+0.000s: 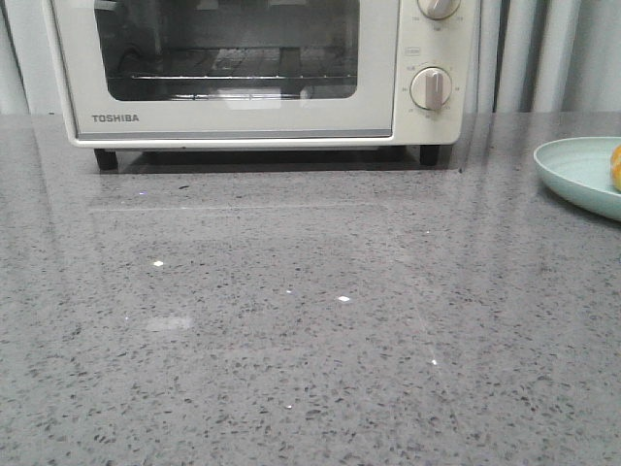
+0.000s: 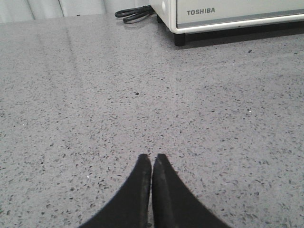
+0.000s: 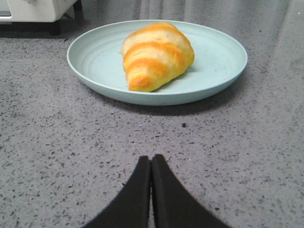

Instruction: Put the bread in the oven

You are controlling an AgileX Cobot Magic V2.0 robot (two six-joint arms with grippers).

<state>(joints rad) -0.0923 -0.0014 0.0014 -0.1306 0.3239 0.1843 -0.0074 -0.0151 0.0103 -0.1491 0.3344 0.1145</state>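
Observation:
The bread [image 3: 154, 54], a golden-orange croissant-shaped roll with cream stripes, lies on a pale green plate [image 3: 218, 57]. In the front view only a sliver of the bread [image 1: 616, 167] shows at the right edge, on the plate [image 1: 577, 175]. The cream-white TOSHIBA oven [image 1: 243, 116] stands at the back with its glass door closed; its lower corner shows in the left wrist view [image 2: 228, 16]. My right gripper [image 3: 151, 157] is shut and empty, low over the counter a short way from the plate. My left gripper [image 2: 152, 156] is shut and empty over bare counter. Neither gripper shows in the front view.
The grey speckled counter [image 1: 291, 320] stretches in front of the oven. A black power cable [image 2: 135, 13] lies coiled beside the oven's left corner. A pale curtain hangs behind the counter [image 1: 553, 49].

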